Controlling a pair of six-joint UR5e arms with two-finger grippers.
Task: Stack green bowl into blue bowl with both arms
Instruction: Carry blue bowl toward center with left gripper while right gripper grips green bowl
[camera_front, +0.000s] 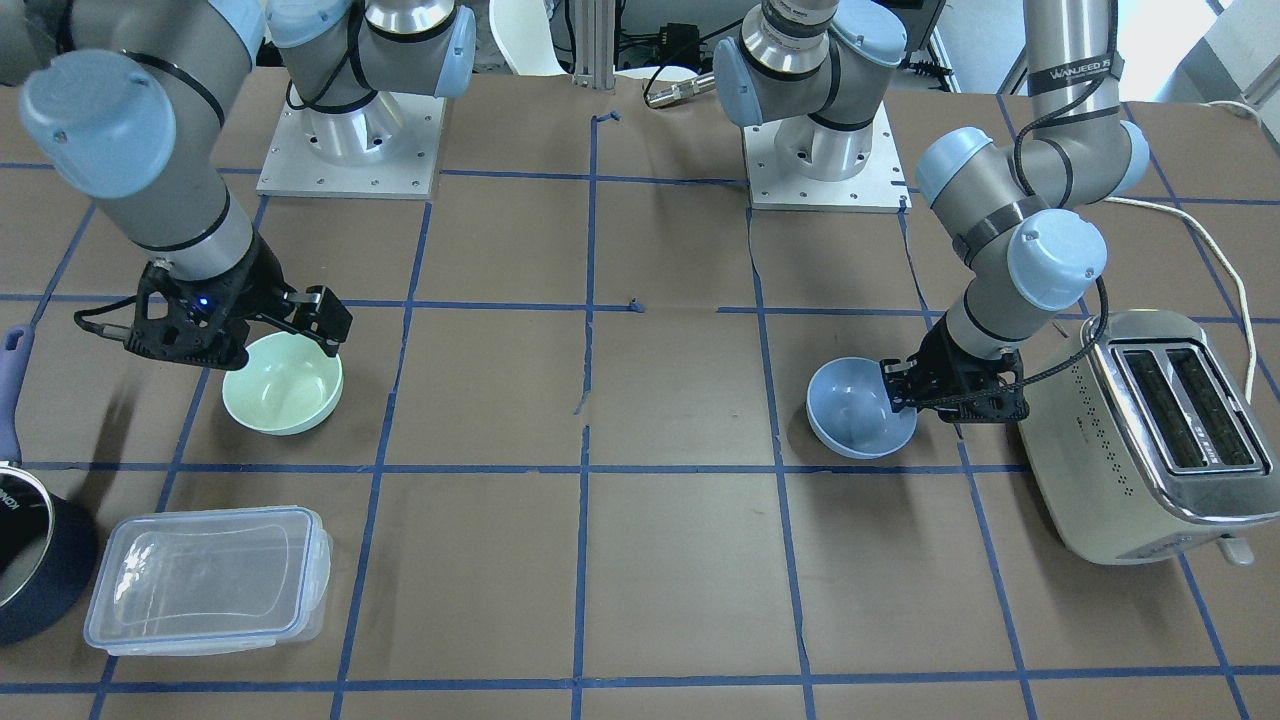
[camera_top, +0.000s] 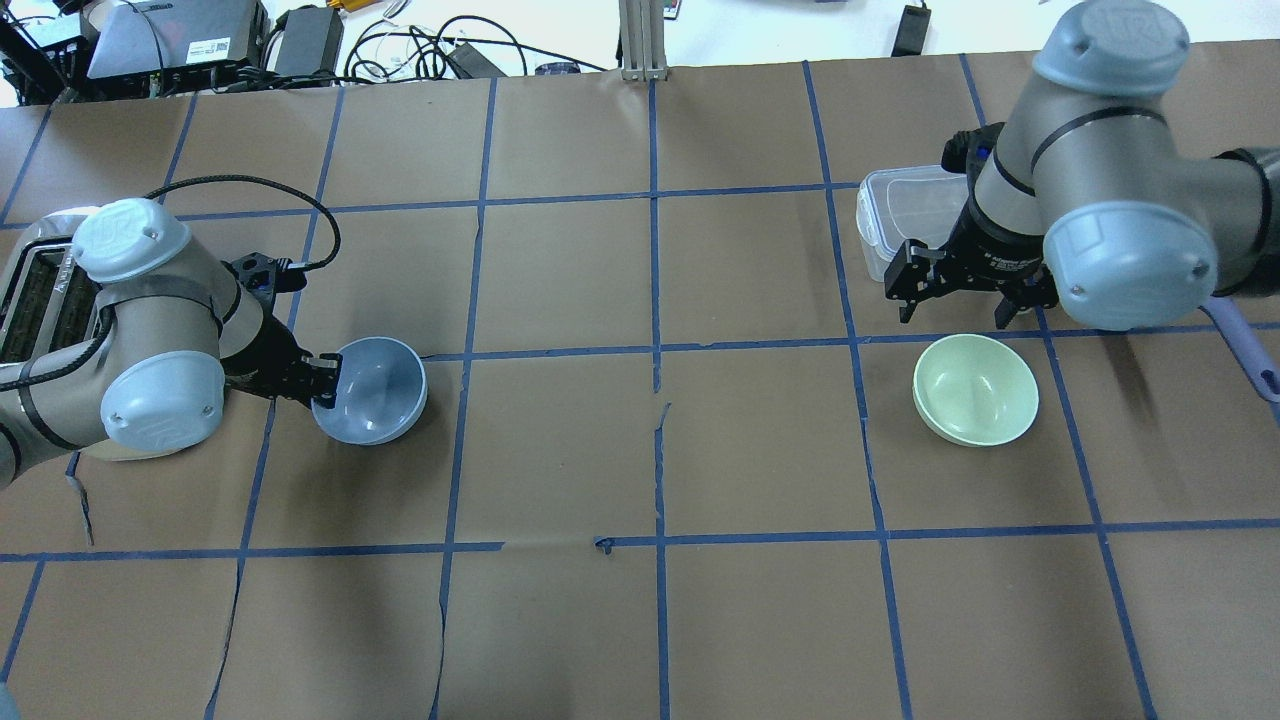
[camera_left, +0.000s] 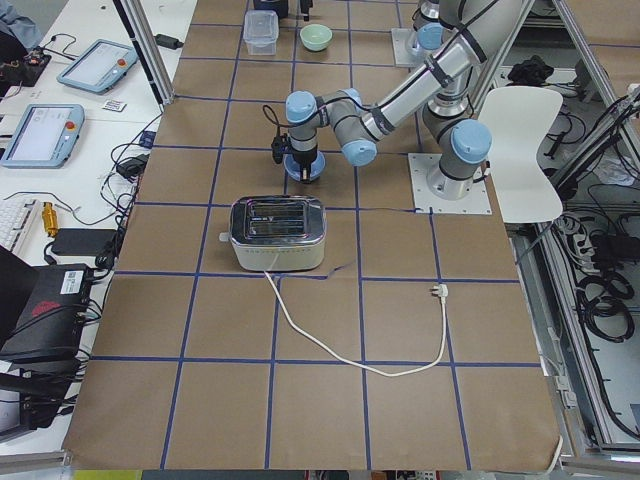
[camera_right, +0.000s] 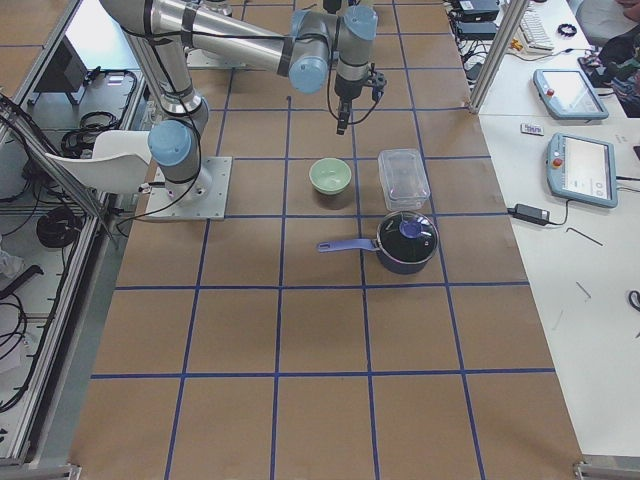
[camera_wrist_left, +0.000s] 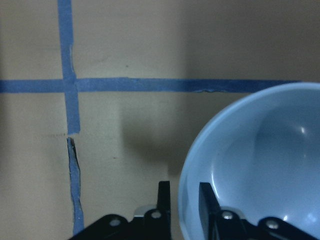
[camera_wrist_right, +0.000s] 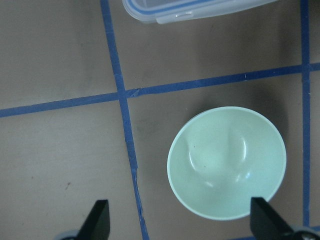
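The blue bowl (camera_front: 855, 410) sits upright at my left side, also in the overhead view (camera_top: 375, 390) and the left wrist view (camera_wrist_left: 260, 165). My left gripper (camera_front: 895, 385) (camera_top: 325, 380) (camera_wrist_left: 185, 200) is closing on its rim, one finger inside and one outside. The green bowl (camera_front: 283, 385) stands upright on the table at my right side (camera_top: 977, 388) (camera_wrist_right: 227, 162) (camera_right: 330, 176). My right gripper (camera_top: 955, 305) (camera_front: 285, 330) (camera_wrist_right: 181, 217) is open and empty, hovering above the green bowl's far edge.
A cream toaster (camera_front: 1150, 430) (camera_top: 30, 290) stands just behind my left arm, its cord trailing off. A clear lidded container (camera_front: 205, 580) (camera_top: 905, 215) and a dark blue saucepan (camera_front: 30, 560) (camera_right: 405, 240) stand beyond the green bowl.
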